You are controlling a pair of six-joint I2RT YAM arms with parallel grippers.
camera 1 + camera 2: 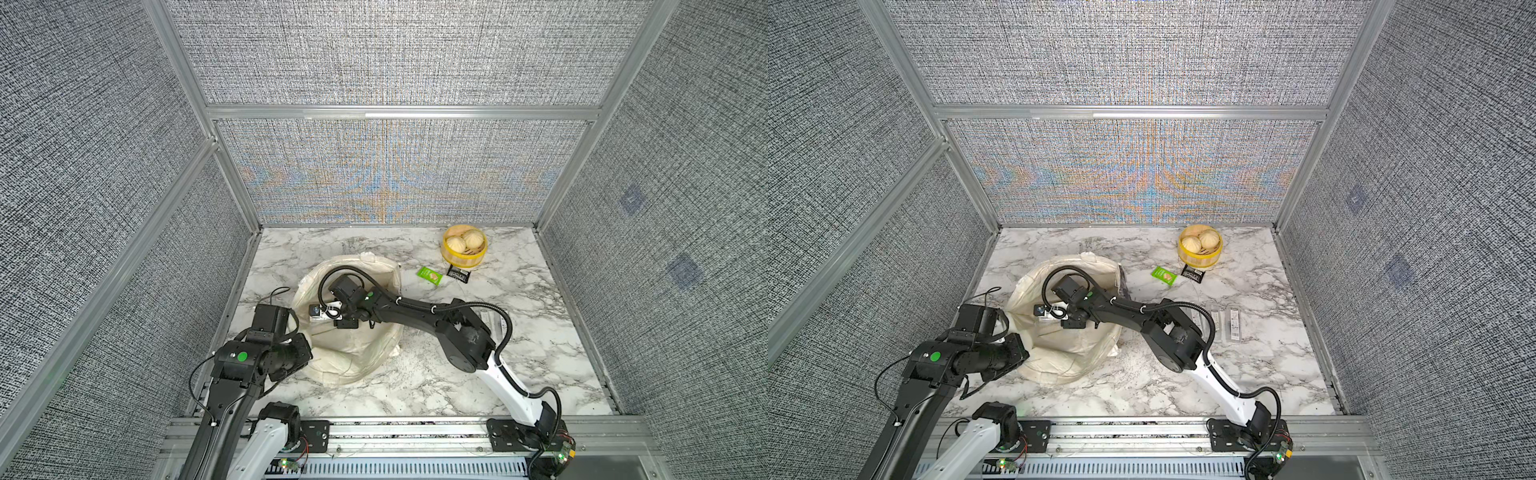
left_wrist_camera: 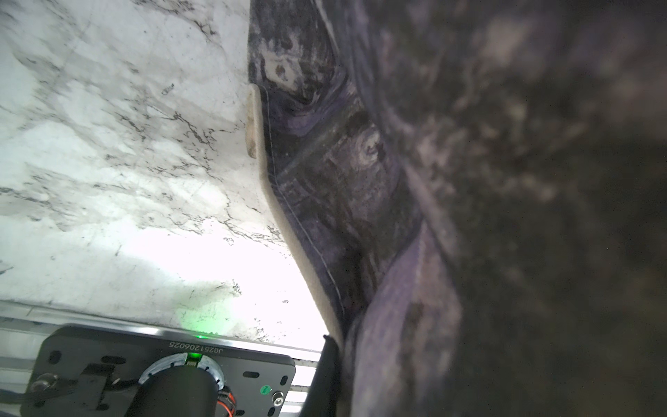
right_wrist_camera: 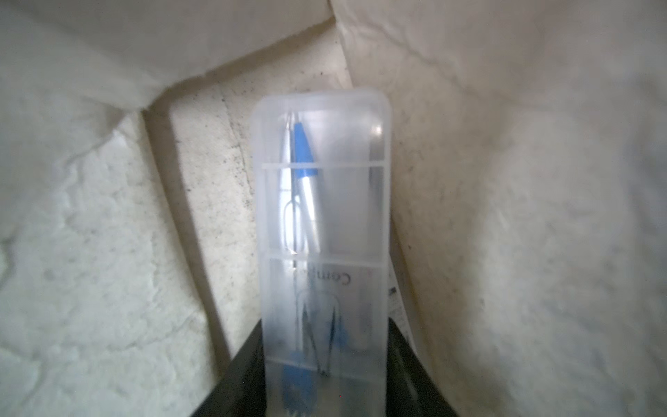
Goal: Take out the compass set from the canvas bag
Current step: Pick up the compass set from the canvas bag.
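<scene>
The cream canvas bag (image 1: 353, 357) (image 1: 1067, 357) lies slumped on the marble table, mouth open upward. My right arm reaches down into it. In the right wrist view the compass set (image 3: 321, 234), a clear plastic case with blue and metal tools inside, stands between the two black fingers of my right gripper (image 3: 325, 325). Both fingers press its sides, and cream cloth (image 3: 505, 180) surrounds it. My left gripper (image 1: 305, 351) (image 2: 339, 361) is at the bag's near left rim, shut on the dark printed cloth (image 2: 325, 180). From above, the case is partly hidden by the right wrist.
A yellow steamer basket (image 1: 464, 259) holding buns stands at the back right. A green packet (image 1: 429, 275) and a black packet (image 1: 458, 274) lie beside it. Flat clear cases (image 1: 1233, 324) lie right of the right arm. A metal rail (image 1: 415, 432) runs along the front edge.
</scene>
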